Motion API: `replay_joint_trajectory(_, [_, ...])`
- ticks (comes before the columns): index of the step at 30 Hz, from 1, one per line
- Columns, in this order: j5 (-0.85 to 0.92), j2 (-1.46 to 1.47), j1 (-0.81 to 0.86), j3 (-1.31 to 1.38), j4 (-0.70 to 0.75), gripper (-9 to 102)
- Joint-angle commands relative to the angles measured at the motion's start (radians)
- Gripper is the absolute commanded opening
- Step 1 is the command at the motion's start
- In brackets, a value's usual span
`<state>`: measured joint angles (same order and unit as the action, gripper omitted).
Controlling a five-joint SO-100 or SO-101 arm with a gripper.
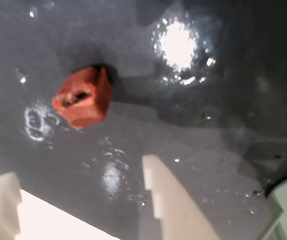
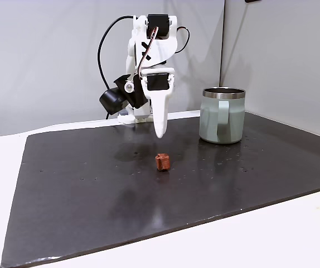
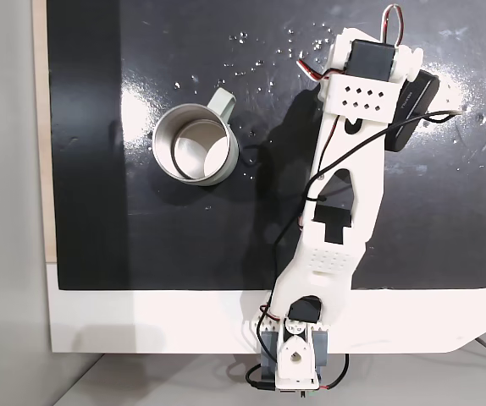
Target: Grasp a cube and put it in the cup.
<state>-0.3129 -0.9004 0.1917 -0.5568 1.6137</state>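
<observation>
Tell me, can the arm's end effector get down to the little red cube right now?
Probably yes. The end effector hangs open above the cube, nothing lies between them, and the cup stands well aside.

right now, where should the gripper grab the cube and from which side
Come straight down from above: the cube lies alone on the dark mat, apart from the cup. Close the gripper on two opposite flat side faces. It sits skewed in the wrist view, so turning the wrist to square up would probably help.
</observation>
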Motion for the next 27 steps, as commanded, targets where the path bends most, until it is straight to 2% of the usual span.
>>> replay_joint_trajectory(1, [-0.002, 0.002, 0.017, 0.080, 0.012, 30])
replay_joint_trajectory(27, [0.054, 0.281, -0.008, 0.341, 0.017, 29])
